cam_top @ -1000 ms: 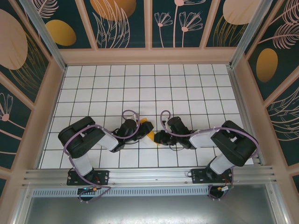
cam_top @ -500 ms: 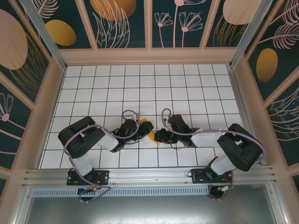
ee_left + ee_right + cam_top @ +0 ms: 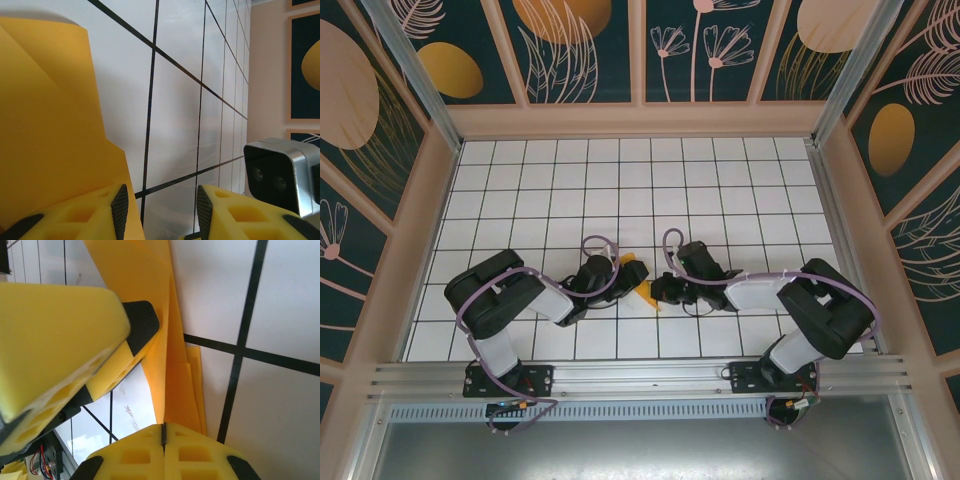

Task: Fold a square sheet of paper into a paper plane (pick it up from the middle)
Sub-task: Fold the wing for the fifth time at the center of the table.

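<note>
Right gripper [image 3: 162, 434]: jaws fully closed, the two yellow fingers meeting at a seam. A folded strip of the orange-yellow paper [image 3: 145, 275] runs into that seam and is pinched there. The strip shows stacked layers with sharp lengthwise creases.

Left gripper [image 3: 161, 202]: jaws narrowly parted, with bare white tile and a black grid line between the black pads [image 3: 120, 210] and nothing gripped. The paper lies along the outer side of one finger, smooth and matte, with one diagonal crease. A silver-cased camera unit [image 3: 280, 172] sits just beyond the other finger.

In the right wrist view, a left finger's dark pad overlaps the strip; contact cannot be confirmed.

From above, the grippers meet nearly tip to tip over the white gridded table [image 3: 550, 190], toward its near edge, with the paper between them.
</note>
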Action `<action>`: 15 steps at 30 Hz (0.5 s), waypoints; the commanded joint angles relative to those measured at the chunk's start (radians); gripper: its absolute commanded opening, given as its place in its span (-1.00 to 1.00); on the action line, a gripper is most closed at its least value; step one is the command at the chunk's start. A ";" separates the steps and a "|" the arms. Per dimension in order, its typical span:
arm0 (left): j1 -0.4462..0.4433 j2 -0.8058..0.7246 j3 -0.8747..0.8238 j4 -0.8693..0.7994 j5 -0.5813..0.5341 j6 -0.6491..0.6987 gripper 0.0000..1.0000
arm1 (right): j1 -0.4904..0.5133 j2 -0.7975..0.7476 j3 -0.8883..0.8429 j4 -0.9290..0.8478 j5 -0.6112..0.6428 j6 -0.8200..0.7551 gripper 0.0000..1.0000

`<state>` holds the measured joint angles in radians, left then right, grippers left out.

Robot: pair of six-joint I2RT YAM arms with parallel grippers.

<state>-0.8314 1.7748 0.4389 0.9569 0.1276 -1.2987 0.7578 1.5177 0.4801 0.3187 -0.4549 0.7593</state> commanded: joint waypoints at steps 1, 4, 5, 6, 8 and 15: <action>0.008 0.021 0.000 -0.095 -0.017 0.006 -0.13 | -0.008 0.007 -0.036 0.007 -0.031 -0.017 -0.93; 0.009 0.021 0.000 -0.102 -0.019 0.003 -0.14 | -0.008 0.025 -0.060 0.014 -0.047 -0.021 -0.93; 0.009 0.022 0.000 -0.102 -0.020 0.003 -0.14 | -0.008 0.030 -0.065 0.015 -0.047 -0.019 -0.93; 0.009 0.022 0.000 -0.103 -0.019 0.002 -0.14 | -0.008 0.036 -0.067 0.009 -0.038 -0.019 -0.92; 0.009 0.022 -0.001 -0.105 -0.019 0.002 -0.14 | -0.008 0.050 -0.059 -0.021 -0.021 -0.028 -0.91; 0.008 0.015 0.001 -0.119 -0.021 0.004 -0.14 | -0.008 0.041 -0.048 -0.053 -0.013 -0.036 -0.81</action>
<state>-0.8318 1.7744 0.4446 0.9413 0.1501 -1.3033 0.7532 1.5539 0.4461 0.3653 -0.4648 0.7555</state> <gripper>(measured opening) 0.429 0.093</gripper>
